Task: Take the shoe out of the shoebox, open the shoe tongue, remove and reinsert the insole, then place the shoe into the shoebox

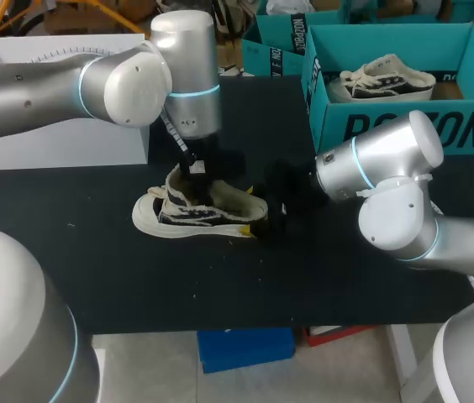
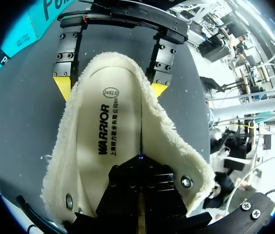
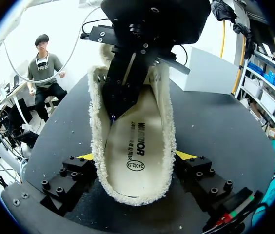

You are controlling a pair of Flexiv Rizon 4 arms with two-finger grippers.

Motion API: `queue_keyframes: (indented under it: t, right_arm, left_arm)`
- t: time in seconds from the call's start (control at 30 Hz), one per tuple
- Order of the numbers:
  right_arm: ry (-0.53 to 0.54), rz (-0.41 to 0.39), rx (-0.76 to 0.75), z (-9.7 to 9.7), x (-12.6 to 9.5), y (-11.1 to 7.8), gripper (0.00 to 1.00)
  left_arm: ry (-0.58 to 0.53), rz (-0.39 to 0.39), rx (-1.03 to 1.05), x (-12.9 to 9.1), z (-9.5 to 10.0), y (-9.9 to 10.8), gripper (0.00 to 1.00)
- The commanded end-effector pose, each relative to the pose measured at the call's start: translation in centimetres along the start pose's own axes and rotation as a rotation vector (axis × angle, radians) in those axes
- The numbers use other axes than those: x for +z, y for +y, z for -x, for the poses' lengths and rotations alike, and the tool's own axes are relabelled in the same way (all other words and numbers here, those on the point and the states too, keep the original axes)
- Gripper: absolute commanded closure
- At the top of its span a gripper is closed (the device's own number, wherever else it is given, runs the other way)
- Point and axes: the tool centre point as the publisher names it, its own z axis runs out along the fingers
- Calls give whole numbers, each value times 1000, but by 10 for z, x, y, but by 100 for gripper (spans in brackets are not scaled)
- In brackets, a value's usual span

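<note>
Pointing straight down into the shoe (image 1: 182,214), the left gripper (image 1: 195,168) has its two dark fingers drawn together to a single narrow point. This point rests on the insole (image 2: 98,126) about midway along the foot bed, and nothing can be seen pinched between the fingers. The right gripper (image 3: 136,157), on the arm entering from the right side, stands wide around the heel with one yellow tip against each side of the fleecy collar, so that it clasps the shoe from both flanks. The shoe is cream with dark stripes on its side and a fleecy lining. It stands upright on its sole near the middle of the black table (image 1: 94,269), with its toe toward the left arm's side and its heel toward the right arm. The insole lies flat inside the shoe, printed face up. The teal shoebox (image 1: 405,126) sits open at the far right of the table, well apart from the held shoe, and a second shoe (image 1: 384,77) of like pattern lies inside it.
</note>
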Motion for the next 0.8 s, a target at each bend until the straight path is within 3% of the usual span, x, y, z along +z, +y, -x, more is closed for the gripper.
queue_keyframes:
  t: [0.03, 0.37, 0.47, 0.6, 0.8]
  right_arm:
    - [-2, 0, 1, 0, 2, 1, 100]
    - [-2, 0, 1, 0, 2, 1, 100]
    - [-2, 0, 1, 0, 2, 1, 100]
    - [-2, 0, 1, 0, 2, 1, 100]
    - [-2, 0, 1, 0, 2, 1, 100]
  left_arm:
    - [6, -4, -3, 9, -1, -1, 100]
    - [10, 6, -22, 18, 1, 2, 100]
    - [-22, 14, -27, 17, 2, 2, 76]
    - [-62, 23, -30, 17, 3, 2, 63]
    - [-171, 50, -42, 21, 3, 3, 67]
